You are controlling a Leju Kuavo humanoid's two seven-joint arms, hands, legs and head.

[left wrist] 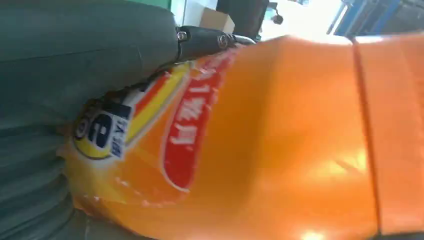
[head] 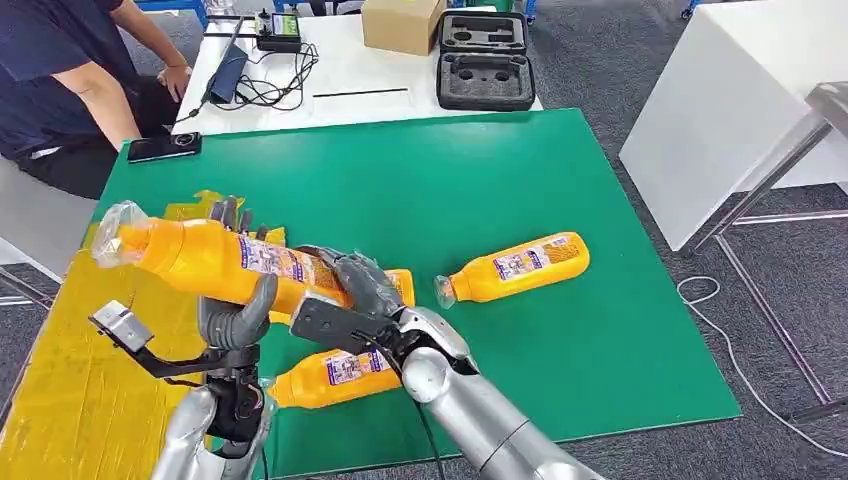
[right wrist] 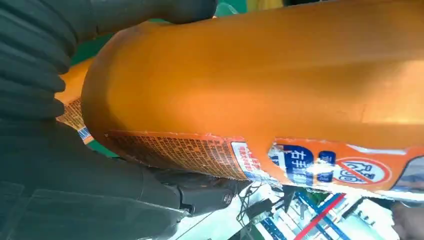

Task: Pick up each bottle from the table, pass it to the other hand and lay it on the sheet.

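Both hands on 1 bottle (head: 215,258), lifted over counter's left side above the yellow sheet (head: 70,390): left hand (head: 235,310) grips its middle, right hand (head: 358,285) clasps its base end. 3 more bottles on green counter (head: 450,170): near-edge bottle (head: 330,375), bottle just behind the right hand, mid-right bottle (head: 515,267). 4 total.

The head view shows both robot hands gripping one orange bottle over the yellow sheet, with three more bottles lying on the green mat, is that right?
Yes. The head view shows three more bottles on the green mat: one to the right, one under the arms and one just behind the right hand. The rest holds too: the left robot hand and right robot hand both grip the held bottle by the yellow sheet.
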